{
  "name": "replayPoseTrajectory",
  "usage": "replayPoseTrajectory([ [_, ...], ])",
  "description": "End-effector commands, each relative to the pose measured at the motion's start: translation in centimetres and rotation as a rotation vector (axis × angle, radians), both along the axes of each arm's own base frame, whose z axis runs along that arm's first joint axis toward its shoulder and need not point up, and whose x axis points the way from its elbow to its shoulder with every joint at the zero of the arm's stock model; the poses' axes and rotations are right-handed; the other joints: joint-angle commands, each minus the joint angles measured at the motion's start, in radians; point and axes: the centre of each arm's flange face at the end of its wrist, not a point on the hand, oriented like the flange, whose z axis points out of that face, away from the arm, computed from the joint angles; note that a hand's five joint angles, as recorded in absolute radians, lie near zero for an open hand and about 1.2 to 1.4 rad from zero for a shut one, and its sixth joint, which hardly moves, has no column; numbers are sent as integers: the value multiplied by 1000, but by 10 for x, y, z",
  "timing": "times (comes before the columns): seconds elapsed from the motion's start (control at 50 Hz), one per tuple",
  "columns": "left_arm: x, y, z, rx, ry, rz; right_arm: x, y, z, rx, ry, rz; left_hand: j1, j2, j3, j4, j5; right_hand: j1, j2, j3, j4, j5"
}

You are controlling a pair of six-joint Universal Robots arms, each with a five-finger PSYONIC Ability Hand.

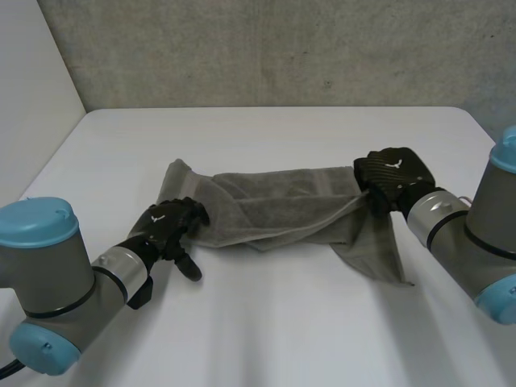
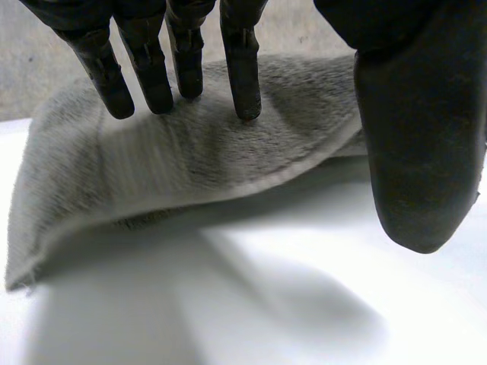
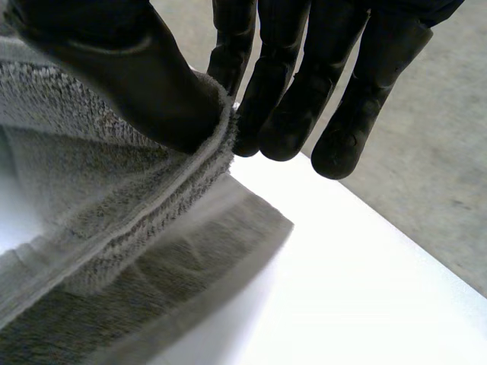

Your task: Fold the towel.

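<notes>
- Grey towel (image 1: pixel 274 205) lies stretched crosswise over the middle of the white table (image 1: pixel 266 339), bunched in long folds between the two hands
- left arm (image 1: pixel 72 282) comes in low from the near left corner; left hand (image 1: pixel 169 224) sits on the towel's left end, close to its front edge
- in the left wrist view its fingers (image 2: pixel 242 76) are straight, with their tips touching the cloth from above; the thumb (image 2: pixel 415 137) stands apart from the cloth, so this hand is relaxed and grips nothing
- that view also shows the towel's edge below the fingertips raised off the table, with shadow under it; the head view does not make this plain
- bare table lies in front of the towel, to its left, and behind it up to the concrete wall (image 1: pixel 266 48)
- near the right end one towel corner trails toward the near side and lies flat on the table
- right arm (image 1: pixel 476 234) enters from the right; right hand (image 1: pixel 393 173) is at the towel's right end, back upward
- in the right wrist view the right thumb (image 3: pixel 144 84) presses the hemmed edge against the right fingers (image 3: pixel 281 114), a firm pinch; the table's edge runs near the fingertips
</notes>
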Motion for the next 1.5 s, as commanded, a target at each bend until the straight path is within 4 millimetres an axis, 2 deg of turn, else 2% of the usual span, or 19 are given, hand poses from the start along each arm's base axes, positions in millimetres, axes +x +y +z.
replayPoseTrajectory([
  [0.02,-4,-10,4,-77,22,0,-13,-16,-15,19,8,-47,-60,-59,-73,-67,-20,65,56,64,54,58],
  [0.22,-4,-42,-7,-328,-167,21,-12,-20,-28,51,18,-48,-39,-39,-52,-46,1,65,56,64,54,58],
  [0.4,-4,-40,-22,-309,-223,0,-13,-19,-31,57,16,-49,-30,-30,-44,-38,9,65,56,64,54,58],
  [0.62,-5,-42,-21,-314,-220,-2,-12,-19,-35,68,18,-48,-1,0,-14,-8,39,65,56,64,54,58],
  [0.68,-6,-46,-20,-321,-216,4,-12,-19,-34,68,14,-49,167,167,153,159,206,65,56,64,54,58],
  [0.72,-8,-49,-18,-328,-209,5,-12,-19,-35,70,14,-49,488,488,474,480,527,65,56,64,54,58],
  [0.74,-8,-49,-18,-329,-209,5,-12,-19,-35,72,14,-50,489,490,476,482,529,65,56,64,54,58],
  [0.76,-8,-49,-20,-324,-206,3,-12,-19,-35,72,14,-50,699,699,685,691,738,65,56,64,54,58],
  [0.78,-8,-49,-20,-324,-206,3,-12,-19,-34,70,11,-50,701,701,687,693,740,65,56,64,54,58],
  [0.84,-10,-48,-22,-318,-207,-6,-12,-19,-34,71,12,-51,1064,1064,1050,1056,1103,65,56,64,54,58],
  [0.88,-11,-47,-23,-316,-209,-10,-12,-19,-34,70,12,-51,1094,1094,1080,1086,1133,65,56,64,54,58],
  [1.04,-9,-45,-20,-316,-207,-8,-13,-18,-35,75,11,-52,1094,1094,1081,1086,1134,65,56,64,54,58],
  [1.06,-9,-43,-21,-313,-209,-10,-12,-17,-35,77,11,-51,911,912,898,904,951,65,56,64,54,58],
  [1.08,-9,-43,-21,-313,-209,-10,-12,-17,-35,78,12,-49,909,910,896,902,949,65,56,64,54,58],
  [1.1,-8,-41,-21,-310,-214,-10,-12,-17,-35,78,12,-49,549,549,536,541,589,65,56,64,54,58],
  [1.12,-7,-39,-22,-307,-223,-13,-10,-15,-36,81,12,-43,380,380,366,372,419,65,56,64,54,58],
  [1.22,-4,-32,-24,-292,-229,-16,-9,-14,-38,87,14,-39,205,206,192,198,245,65,56,64,54,58],
  [1.32,-3,-30,-26,-286,-231,-17,-9,-13,-39,90,16,-35,184,185,171,177,224,65,56,64,54,58],
  [1.5,-8,-43,-28,-309,-226,-6,-9,-13,-40,91,16,-34,245,246,232,238,285,65,56,64,54,58],
])
